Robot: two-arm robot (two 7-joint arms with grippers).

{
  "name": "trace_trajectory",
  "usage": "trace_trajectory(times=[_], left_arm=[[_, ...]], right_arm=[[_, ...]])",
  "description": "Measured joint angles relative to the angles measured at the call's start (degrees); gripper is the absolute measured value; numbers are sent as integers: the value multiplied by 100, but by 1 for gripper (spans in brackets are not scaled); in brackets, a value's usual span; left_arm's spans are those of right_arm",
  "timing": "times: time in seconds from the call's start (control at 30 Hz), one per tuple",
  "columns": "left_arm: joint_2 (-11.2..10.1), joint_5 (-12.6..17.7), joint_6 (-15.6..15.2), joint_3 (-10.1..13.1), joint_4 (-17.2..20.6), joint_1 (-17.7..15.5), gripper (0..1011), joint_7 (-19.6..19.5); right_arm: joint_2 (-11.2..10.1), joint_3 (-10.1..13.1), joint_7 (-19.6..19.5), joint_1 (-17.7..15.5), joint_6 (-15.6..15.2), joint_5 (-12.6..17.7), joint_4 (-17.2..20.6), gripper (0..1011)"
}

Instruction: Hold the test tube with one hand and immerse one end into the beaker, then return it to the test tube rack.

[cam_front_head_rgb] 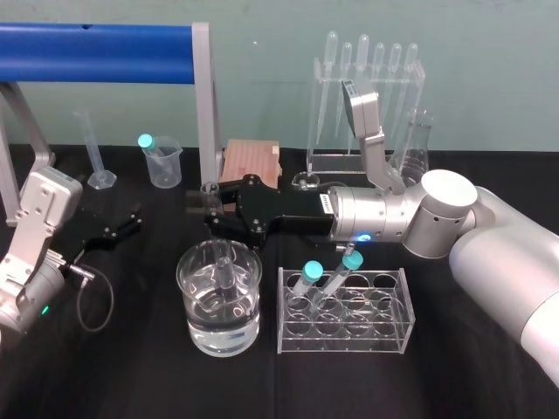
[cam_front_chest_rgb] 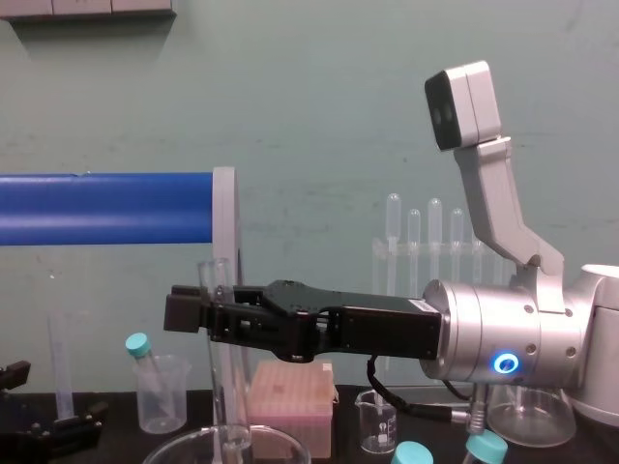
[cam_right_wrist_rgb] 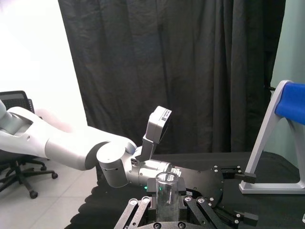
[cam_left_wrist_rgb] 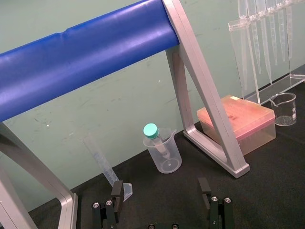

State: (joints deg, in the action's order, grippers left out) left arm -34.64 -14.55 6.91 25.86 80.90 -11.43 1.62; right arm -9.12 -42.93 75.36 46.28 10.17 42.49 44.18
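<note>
My right gripper reaches in from the right above the beaker, shut on the upright clear test tube. The tube's open rim stands above the fingers, and its lower part hangs down inside the beaker, which holds clear liquid. From the chest, the test tube runs straight down through the right gripper to the beaker rim. In the right wrist view the test tube sits between the fingers. The test tube rack, right of the beaker, holds two teal-capped tubes. My left gripper rests open at the left.
At the back stand a graduated cylinder, a small plastic beaker with a teal-capped tube, a pink box, a small glass beaker, a pipette stand and a flask. A blue-barred frame spans the back left.
</note>
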Motion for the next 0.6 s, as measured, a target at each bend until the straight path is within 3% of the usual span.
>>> trace_trajectory(times=[0.6], left_arm=[[0,0,0,0,0,0,1000,0]], right_arm=[[0,-3,-3,-5,-1,4,0,242]])
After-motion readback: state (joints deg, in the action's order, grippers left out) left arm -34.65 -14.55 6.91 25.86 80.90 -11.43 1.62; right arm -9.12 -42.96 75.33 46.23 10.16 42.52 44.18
